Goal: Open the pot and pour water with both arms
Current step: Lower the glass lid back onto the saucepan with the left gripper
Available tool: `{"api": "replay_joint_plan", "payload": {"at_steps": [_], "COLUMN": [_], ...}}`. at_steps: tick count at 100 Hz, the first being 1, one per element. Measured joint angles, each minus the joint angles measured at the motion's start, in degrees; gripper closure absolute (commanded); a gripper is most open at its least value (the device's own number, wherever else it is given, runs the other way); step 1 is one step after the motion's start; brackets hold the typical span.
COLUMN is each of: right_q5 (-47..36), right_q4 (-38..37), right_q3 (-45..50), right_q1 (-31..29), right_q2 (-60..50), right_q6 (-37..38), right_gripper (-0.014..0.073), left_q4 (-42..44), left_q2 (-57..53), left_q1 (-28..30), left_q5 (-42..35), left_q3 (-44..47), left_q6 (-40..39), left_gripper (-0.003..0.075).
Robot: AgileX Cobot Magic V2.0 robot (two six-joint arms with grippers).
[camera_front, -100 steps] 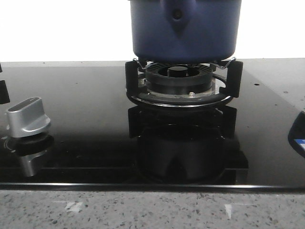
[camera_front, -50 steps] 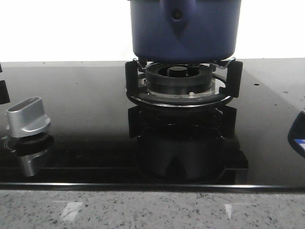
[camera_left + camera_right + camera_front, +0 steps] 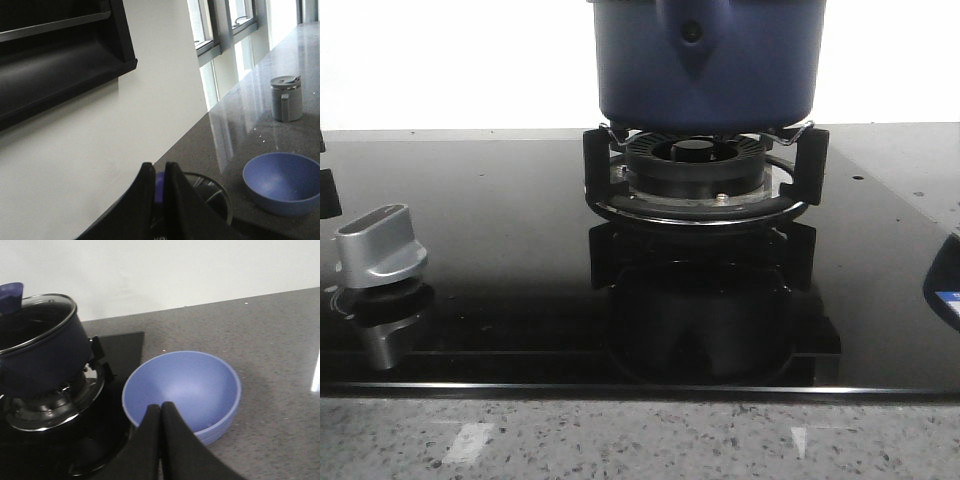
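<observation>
**Pot still lidded, nothing poured**

The hob (image 3: 500, 250) fills the front view, black glass, with the burner (image 3: 695, 170) at its middle and a silver knob (image 3: 378, 245) to the left. The pot (image 3: 710, 60) sits on the burner's supports, dark blue, its top cut off in that view. The right wrist view shows a glass lid (image 3: 37, 315) still on it, so I judge the opening not yet done and the pouring all to come. A blue bowl (image 3: 182, 390) stands on the stone counter just beside the hob, looking empty.

The right gripper (image 3: 161, 412) has its fingers pressed together, holding nothing, with the bowl just beyond its tips and the pot off to one side. The left gripper (image 3: 159, 172) is nearly closed on a blue piece, perhaps the lid's knob; whether it truly grips I cannot tell.
</observation>
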Motion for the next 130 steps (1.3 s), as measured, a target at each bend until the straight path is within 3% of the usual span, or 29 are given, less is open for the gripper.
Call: {"api": "replay_joint_plan", "payload": {"at_steps": [27, 46, 130], "right_q5": [-8.08, -9.63, -10.00], "right_q4": [3.45, 3.45, 3.45], "right_q3": [11.08, 12.22, 12.22], "right_q1": [0.00, 0.00, 0.00], "right_q2": [-9.11, -9.27, -9.27], "right_q6": [0.00, 0.00, -0.05], "right_gripper": [0.0668, 0.0669, 0.0668], "left_q4": [-0.74, -2.82, -3.92], "left_q2": [-29.55, -45.78, -48.75], "left_q1": [0.23, 0.23, 0.23], "left_q5": [-19.25, -24.63, -25.32], "left_q3": [32.42, 47.13, 49.79], "left_q6": [-0.28, -2.69, -5.72], "left_gripper": [0.0741, 0.0740, 0.0741]}}
